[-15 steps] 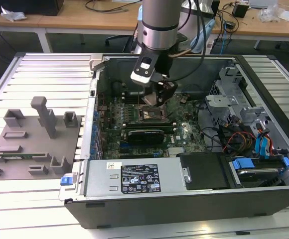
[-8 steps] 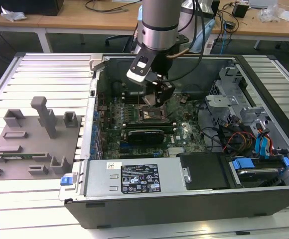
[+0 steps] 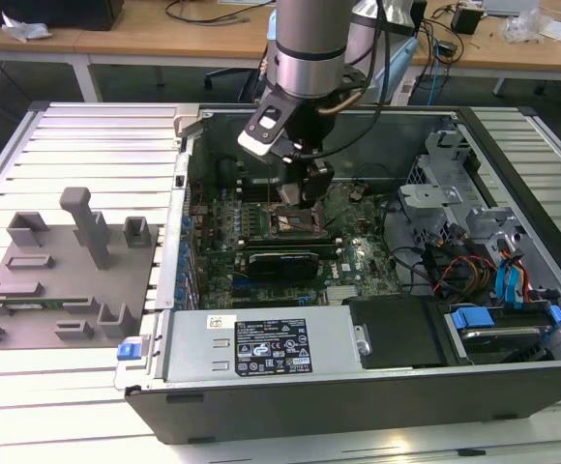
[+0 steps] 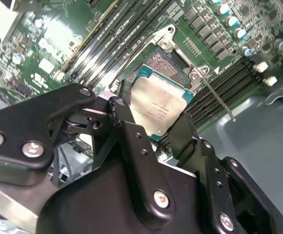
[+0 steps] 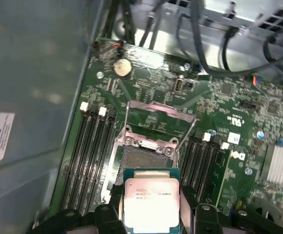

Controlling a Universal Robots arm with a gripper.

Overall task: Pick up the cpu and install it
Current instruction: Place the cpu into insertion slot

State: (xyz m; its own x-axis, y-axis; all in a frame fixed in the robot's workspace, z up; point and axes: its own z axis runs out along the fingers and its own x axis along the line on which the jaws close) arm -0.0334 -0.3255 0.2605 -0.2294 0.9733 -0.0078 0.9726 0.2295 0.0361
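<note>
Open PC case (image 3: 358,406) lies on its side on the slatted table (image 3: 87,135). In it I note the motherboard (image 3: 353,217), a power supply (image 3: 261,348) along the near wall, and a drive cage (image 3: 445,193) with cables at the exterior view's right. Outside the case, at the exterior view's left, a grey fixture plate (image 3: 58,280) sits on the table. The arm (image 3: 305,43) reaches down into the case over the board.

In both wrist views I see the gripper (image 4: 151,117) clamped wide on the cpu (image 4: 157,105), with a black finger (image 4: 119,109) against each of two opposite edges and the silver lid up. The cpu hangs just above the socket (image 4: 163,66), overlapping one side of it, not seated; the contact field lies exposed.

The first wrist view adds the load plate (image 5: 158,109) swung upright, memory slots (image 5: 90,156) on both sides and a coin cell (image 5: 122,68). The second wrist view adds the retention lever (image 4: 217,100), angled away from the socket's corner
</note>
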